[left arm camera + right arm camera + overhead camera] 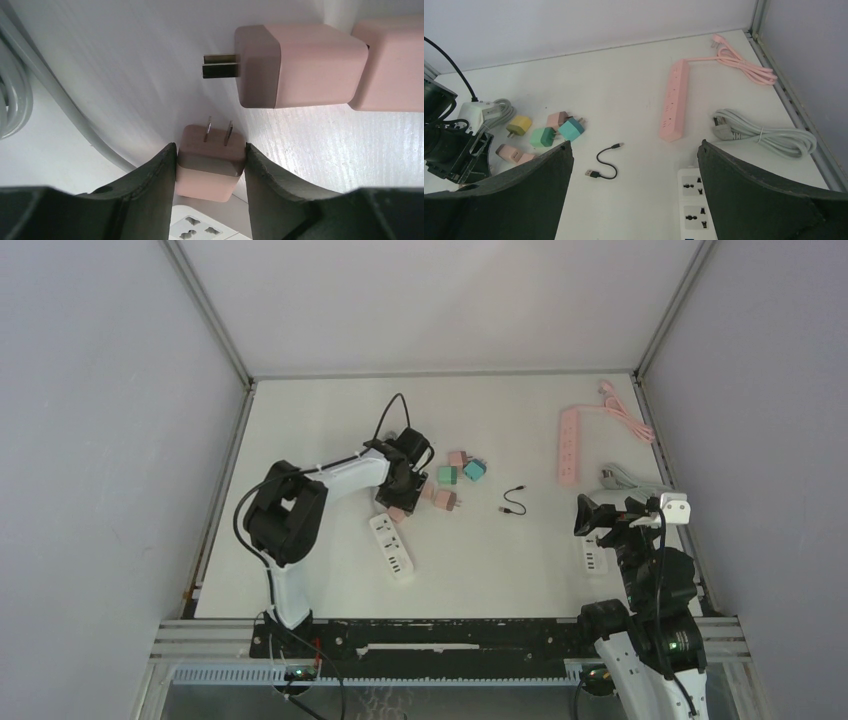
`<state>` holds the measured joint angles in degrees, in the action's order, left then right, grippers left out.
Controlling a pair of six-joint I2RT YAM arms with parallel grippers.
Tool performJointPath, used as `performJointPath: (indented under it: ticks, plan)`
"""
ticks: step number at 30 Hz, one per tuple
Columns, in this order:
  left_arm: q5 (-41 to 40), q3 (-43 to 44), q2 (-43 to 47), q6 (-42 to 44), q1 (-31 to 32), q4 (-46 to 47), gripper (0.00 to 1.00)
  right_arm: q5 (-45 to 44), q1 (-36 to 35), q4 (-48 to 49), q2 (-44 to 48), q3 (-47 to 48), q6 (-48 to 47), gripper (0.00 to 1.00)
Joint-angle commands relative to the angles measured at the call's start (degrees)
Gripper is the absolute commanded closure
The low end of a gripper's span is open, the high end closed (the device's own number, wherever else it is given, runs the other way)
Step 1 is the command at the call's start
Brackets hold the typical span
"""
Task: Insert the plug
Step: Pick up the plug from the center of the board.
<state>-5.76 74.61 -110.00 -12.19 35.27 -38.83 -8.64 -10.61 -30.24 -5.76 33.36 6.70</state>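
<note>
The left gripper is squeezed tight on a small pink plug. One dark finger presses on each side of it. The plug's two metal pins point to the top of the left wrist picture.

Right under the plug, at the bottom edge of that picture, is the end of the white power strip. In the top picture this strip lies left of the middle, just below the gripper.

Close above the held plug lies a second pink plug, with its pins pointing left. A pink block touches it on the right. A white cord curls at the left edge.

More things sit to the right in the top picture: a green plug, a teal plug, a black cable and a pink power strip.

The right gripper is spread wide and holds nothing. It hangs at the lower right of the top picture, over another white strip.
</note>
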Motion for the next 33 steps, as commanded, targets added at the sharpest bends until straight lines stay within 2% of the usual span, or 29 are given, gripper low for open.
performJointPath:
  ticks: [1, 7, 11, 17, 25, 30, 33]
  plan:
    - [0.4, 3.0, 2.3, -1.5, 0.5, -1.8, 0.51, -0.2, -0.3, 1.6, -0.5, 0.5, -0.7, 0.0]
    - [0.3, 2.6, 4.3, -4.5, 0.5, -2.4, 0.69, 1.0, -0.3, 0.8, -0.9, 1.9, -0.3, 0.0]
    - [2.1, 1.3, 8.8, -7.9, 0.4, -1.4, 0.75, 4.1, -0.3, -0.8, -4.2, 5.0, -1.0, 0.0]
    - [5.2, 1.4, 15.9, -13.4, 0.4, -1.0, 0.8, 5.0, -0.3, -0.3, -8.5, 7.5, -0.3, 0.0]
    - [8.8, -3.1, 25.3, -25.1, 0.2, 3.5, 0.87, 15.4, -0.9, 6.8, -14.3, 6.1, 4.6, 0.0]
    - [12.4, -9.6, 31.6, -37.0, -0.1, 11.0, 0.89, 16.2, -4.9, 15.6, -16.4, 2.3, 8.6, 0.0]
    - [11.5, -13.4, 35.5, -42.7, -0.1, 14.6, 0.89, 14.3, -9.9, 19.7, -20.0, 1.8, 9.9, 0.0]
